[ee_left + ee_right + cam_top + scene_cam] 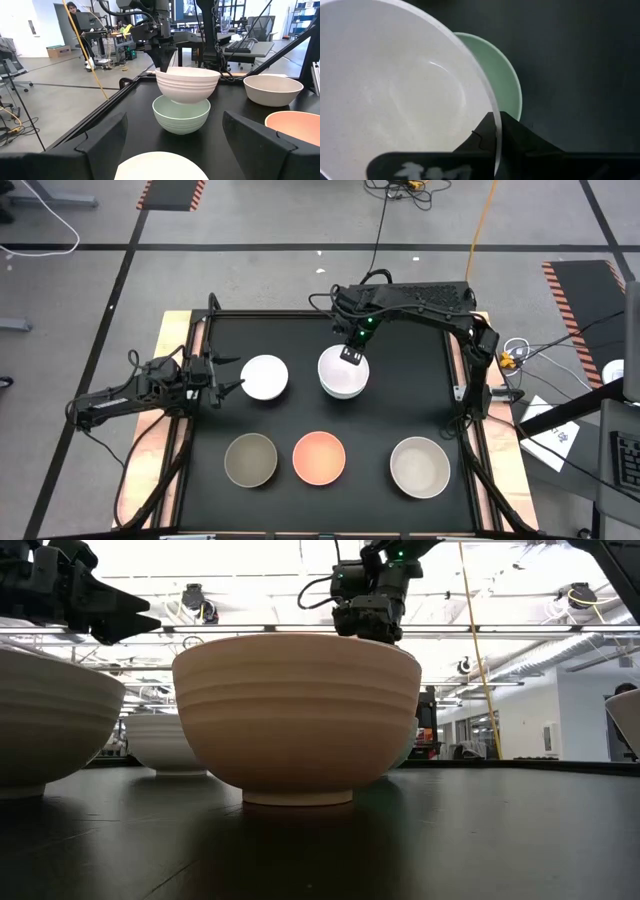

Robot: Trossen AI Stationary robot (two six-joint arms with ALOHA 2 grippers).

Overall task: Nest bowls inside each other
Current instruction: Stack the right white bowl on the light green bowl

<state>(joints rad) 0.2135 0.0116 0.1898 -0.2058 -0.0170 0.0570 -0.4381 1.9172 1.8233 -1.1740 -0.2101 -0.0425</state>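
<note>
I hold the right end effector clamped on the rim of a white ribbed round bowl, which hangs over a mint-green round bowl at the back of the black worktop. The left wrist view shows the white bowl's base dipping into the green one's mouth and sitting off to 1 side of it, slightly tilted; I cannot tell whether the 2 touch.

That offset is my main worry: if I let go here, I judge the white bowl could land on the green rim, tip and roll off, or shove the green bowl across the worktop. The pinch is on 1 edge only, so the bowl could also pivot in the grip.

The left end effector waits with its fingers apart just beside a 2nd white round bowl, close enough that a careless swing would knock it. Along the front stand an olive-grey round bowl, a peach-orange round bowl and a beige round bowl, all well apart and not yet nested.
</note>
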